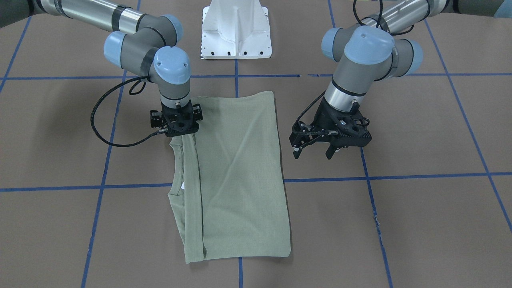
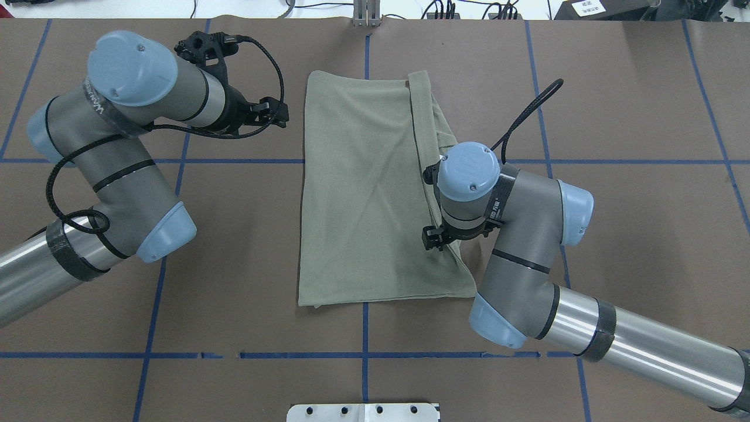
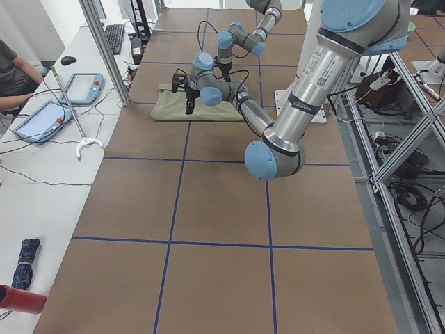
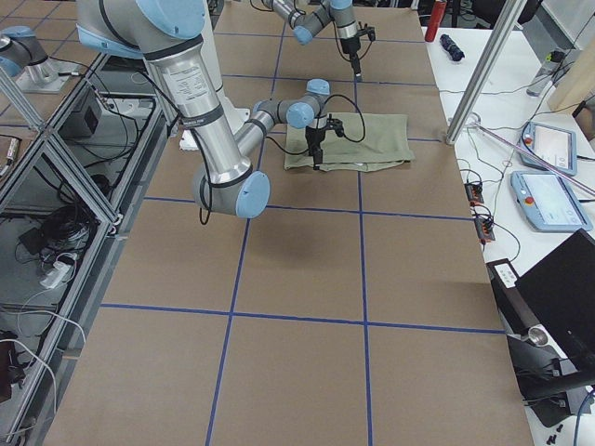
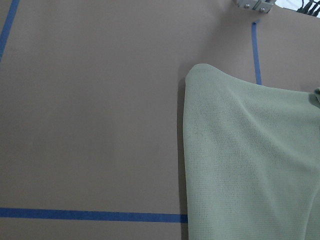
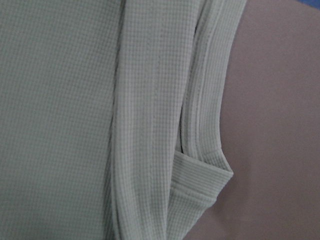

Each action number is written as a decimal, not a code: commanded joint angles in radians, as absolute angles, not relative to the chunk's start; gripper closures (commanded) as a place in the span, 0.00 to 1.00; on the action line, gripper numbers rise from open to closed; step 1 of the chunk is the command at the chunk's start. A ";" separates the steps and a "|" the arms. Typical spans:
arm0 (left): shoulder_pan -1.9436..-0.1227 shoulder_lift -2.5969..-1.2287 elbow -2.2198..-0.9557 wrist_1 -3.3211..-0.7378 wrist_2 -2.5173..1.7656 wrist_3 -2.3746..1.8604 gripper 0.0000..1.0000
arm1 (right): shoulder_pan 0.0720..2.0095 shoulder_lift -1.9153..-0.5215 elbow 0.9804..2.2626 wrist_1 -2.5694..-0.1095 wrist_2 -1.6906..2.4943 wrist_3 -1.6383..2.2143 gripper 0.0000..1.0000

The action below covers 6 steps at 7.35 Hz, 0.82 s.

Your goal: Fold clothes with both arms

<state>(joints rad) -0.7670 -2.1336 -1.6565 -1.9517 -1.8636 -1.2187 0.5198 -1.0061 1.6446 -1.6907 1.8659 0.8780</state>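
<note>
- Sage-green knit shirt (image 1: 240, 172) lies folded into a long rectangle in the middle of the worktop (image 1: 420, 132). In the front-facing view its near short edge lies flat, with bare brown surface open beyond it.
- Along the long edge on the robot's left there is wide open room. The left pincer (image 1: 313, 153) hangs just beside that edge above bare worktop, fingers spread apart with nothing between them.
- Farther back, on the robot's right, the right pincer (image 1: 176, 122) points straight down onto the cloth beside the neck opening (image 1: 176, 168). Its fingers are hidden under its own body, so I cannot tell whether it grips.
- The fabric is a fine waffle knit. The round neck faces the robot's right, and a sleeve (image 1: 195, 200) lies folded lengthwise as a strip along that side. Soft creases cross the top panel.
- Blue tape (image 1: 424, 175) marks a grid on the brown covering.
- A white pedestal (image 1: 236, 30) stands beyond the shirt's far edge.
- Off the worktop's long side, a white side table (image 3: 42, 174) carries tablets (image 3: 42, 120), and a person (image 3: 14, 73) sits there.
</note>
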 commanded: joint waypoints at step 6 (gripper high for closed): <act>-0.767 -2.141 -1.677 -1.950 -1.864 -1.224 0.00 | 0.641 -1.059 1.678 -1.706 1.948 0.825 0.00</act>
